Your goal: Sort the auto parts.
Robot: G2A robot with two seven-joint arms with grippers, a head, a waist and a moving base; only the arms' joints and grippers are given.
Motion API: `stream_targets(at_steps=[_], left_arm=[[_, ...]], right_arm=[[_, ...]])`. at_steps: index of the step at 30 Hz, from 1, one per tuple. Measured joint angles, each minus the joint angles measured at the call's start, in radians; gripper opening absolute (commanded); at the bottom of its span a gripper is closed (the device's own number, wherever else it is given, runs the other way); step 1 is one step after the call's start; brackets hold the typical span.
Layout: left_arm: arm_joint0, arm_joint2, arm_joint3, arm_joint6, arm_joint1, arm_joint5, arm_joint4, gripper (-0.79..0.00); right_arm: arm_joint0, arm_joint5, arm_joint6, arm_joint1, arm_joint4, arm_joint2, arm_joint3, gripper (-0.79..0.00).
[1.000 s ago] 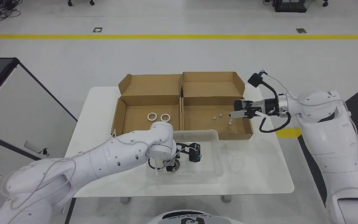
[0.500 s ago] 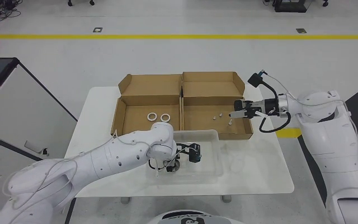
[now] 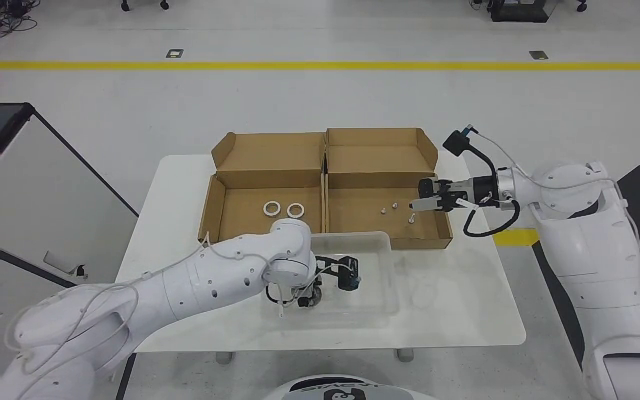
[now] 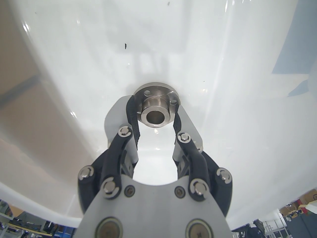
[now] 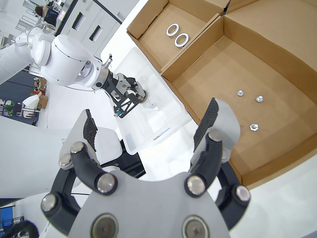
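Note:
A metal flanged hub point(image 4: 155, 111) stands low in the clear plastic tray point(image 3: 400, 298), and my left gripper point(image 4: 154, 115) is closing on its collar. From above, that left gripper point(image 3: 312, 291) is inside the tray's left half; it is also visible as the left gripper point(image 5: 138, 97) from the right wrist. My right gripper point(image 3: 421, 204) hangs open and empty over the right edge of the right cardboard box point(image 3: 360, 216); its fingertips point(image 5: 213, 105) are wide apart. Two white rings point(image 3: 283, 209) lie in the left box point(image 3: 240, 215). Three small bolts point(image 5: 255, 107) lie in the right box.
Both boxes stand side by side at the table's back, flaps up, directly behind the tray. The white table point(image 3: 470, 300) has bare room to the right of the tray and on its left side.

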State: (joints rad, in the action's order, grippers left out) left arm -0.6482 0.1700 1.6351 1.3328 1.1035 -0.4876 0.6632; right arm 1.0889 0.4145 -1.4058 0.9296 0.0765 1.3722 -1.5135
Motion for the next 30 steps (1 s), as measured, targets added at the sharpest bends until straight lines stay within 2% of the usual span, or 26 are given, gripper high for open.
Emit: stream_targets(at_steps=[14,22,30], left_arm=[[0.028,0.0,0.015,0.014,-0.003,0.013,-0.037,-0.785],[0.118,0.0,0.101,0.08,-0.011,0.08,-0.162,-0.785],[0.118,0.0,0.101,0.08,-0.011,0.08,-0.162,-0.785]], right_arm=[[0.0,0.0,0.0,0.0,0.0,0.0,0.0,0.0],[0.0,0.0,0.0,0.0,0.0,0.0,0.0,0.0],[0.0,0.0,0.0,0.0,0.0,0.0,0.0,0.0]])
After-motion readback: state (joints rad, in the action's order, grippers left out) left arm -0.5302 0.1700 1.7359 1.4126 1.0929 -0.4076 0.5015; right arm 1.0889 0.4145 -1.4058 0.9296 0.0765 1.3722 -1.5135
